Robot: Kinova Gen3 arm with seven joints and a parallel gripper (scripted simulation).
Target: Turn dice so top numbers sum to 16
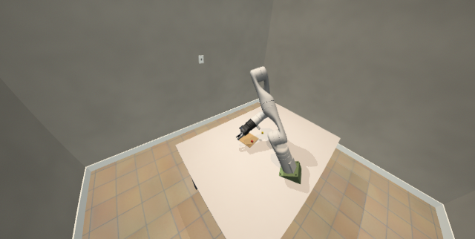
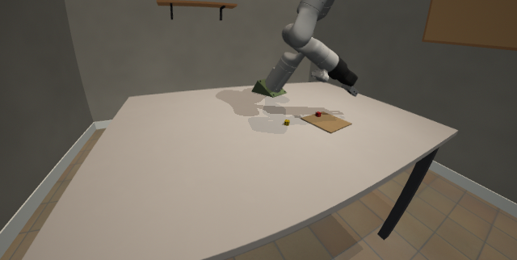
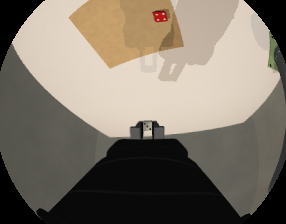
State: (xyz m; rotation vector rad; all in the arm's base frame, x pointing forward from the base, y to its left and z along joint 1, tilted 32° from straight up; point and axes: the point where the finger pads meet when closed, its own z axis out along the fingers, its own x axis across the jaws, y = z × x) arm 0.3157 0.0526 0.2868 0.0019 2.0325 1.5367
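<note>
Fingers of the black two-finger gripper (image 1: pixel 238 137) (image 2: pixel 354 91) (image 3: pixel 147 131) are clamped on a small white die with dark pips (image 3: pixel 147 126), raised above the pale, smooth-topped table (image 1: pixel 230 179) (image 2: pixel 202 163) (image 3: pixel 84 95). The gripper is tilted, and the number on the upper side of its die is too small to read surely. A square tan mat (image 1: pixel 246 139) (image 2: pixel 329 123) (image 3: pixel 99 30) lies flat on the table. On it, near one corner, rests a red die with white pips (image 1: pixel 251 141) (image 2: pixel 318 114) (image 3: pixel 160 16), its top showing four. A yellow die with dark pips (image 1: pixel 262 133) (image 2: pixel 287 123) sits on the bare tabletop, off the mat and near it; its top number cannot be made out.

The light-grey jointed arm (image 1: pixel 272 116) (image 2: pixel 307 26) rises from a green wedge-shaped base (image 1: pixel 299 179) (image 2: pixel 260 89) (image 3: pixel 274 50) on the table. From above, its links pass between the base and the far wall, close beside the yellow die. Shadows fall over the tabletop and part of the mat, shading the area around the red die. Around the room are a brown wall shelf on black brackets (image 2: pixel 198 4), a wood-framed brown board (image 2: pixel 472 10), a pale wall outlet (image 1: pixel 201 59) and a tiled tan floor (image 1: pixel 137 202) (image 2: pixel 464 207).
</note>
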